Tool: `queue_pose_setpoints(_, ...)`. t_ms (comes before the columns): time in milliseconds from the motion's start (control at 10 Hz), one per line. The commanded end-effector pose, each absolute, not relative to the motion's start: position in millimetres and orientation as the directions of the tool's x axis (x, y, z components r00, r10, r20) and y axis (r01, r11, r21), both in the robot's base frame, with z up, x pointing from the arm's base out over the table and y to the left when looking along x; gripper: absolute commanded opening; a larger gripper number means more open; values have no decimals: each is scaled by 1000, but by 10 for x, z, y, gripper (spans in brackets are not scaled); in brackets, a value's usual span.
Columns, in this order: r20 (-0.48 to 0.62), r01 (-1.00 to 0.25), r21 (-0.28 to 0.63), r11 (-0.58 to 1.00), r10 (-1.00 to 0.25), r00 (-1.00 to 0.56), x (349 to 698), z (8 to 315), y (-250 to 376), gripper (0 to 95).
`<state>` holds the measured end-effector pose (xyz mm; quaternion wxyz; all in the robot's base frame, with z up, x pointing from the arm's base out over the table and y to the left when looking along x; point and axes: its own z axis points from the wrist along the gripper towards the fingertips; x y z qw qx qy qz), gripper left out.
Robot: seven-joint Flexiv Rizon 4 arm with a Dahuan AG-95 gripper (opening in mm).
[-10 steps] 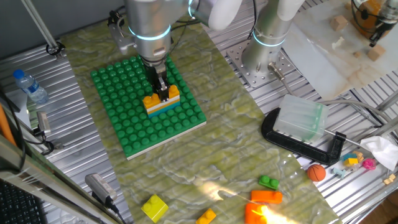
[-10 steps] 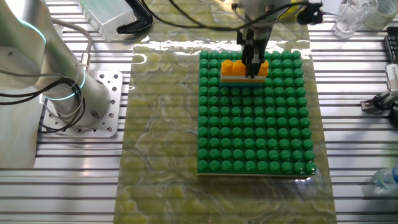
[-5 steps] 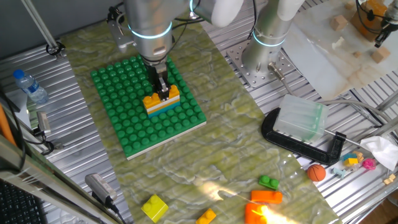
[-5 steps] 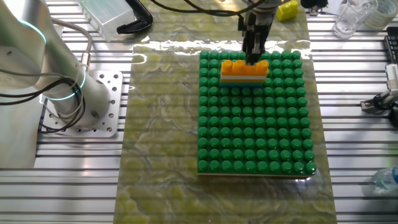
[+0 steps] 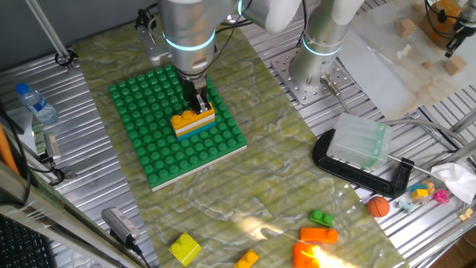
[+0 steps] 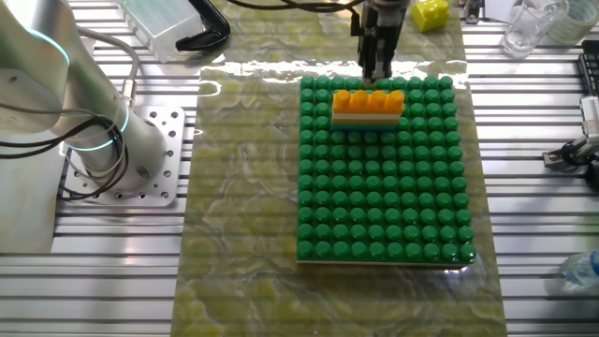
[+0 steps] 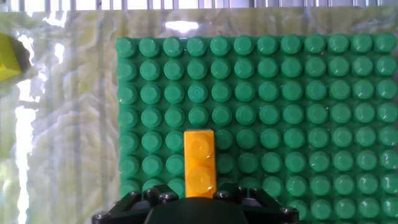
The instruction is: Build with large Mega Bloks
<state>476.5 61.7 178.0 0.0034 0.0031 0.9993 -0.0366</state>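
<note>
While the tool (image 6: 376, 73), fingers together, hovers above, the orange block (image 6: 369, 99) sits on the green baseplate (image 6: 384, 225).

Green baseplate (image 6: 384, 197): glossy moulded plastic. Orange brick (image 7: 199, 163): smooth plastic, slight sheen. Mat (image 6: 245, 187): shiny wrinkled film, strong glare. Table (image 6: 122, 253): ribbed bare metal.

A robotics lab: one arm base (image 5: 321, 46) bolted at 1 o'clock to a slatted aluminium bench (image 5: 431, 141), with a clamp (image 5: 357, 167).
</note>
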Motion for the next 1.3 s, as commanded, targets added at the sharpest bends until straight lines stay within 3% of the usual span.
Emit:
queue_pose_setpoints(100, -9, 5, -74, 997, 4, -1000, 4688, 1766, 572, 0)
queue_pose_setpoints(1300, 11, -7, -84, 996, -6, -1000, 4700, 1599, 478, 0)
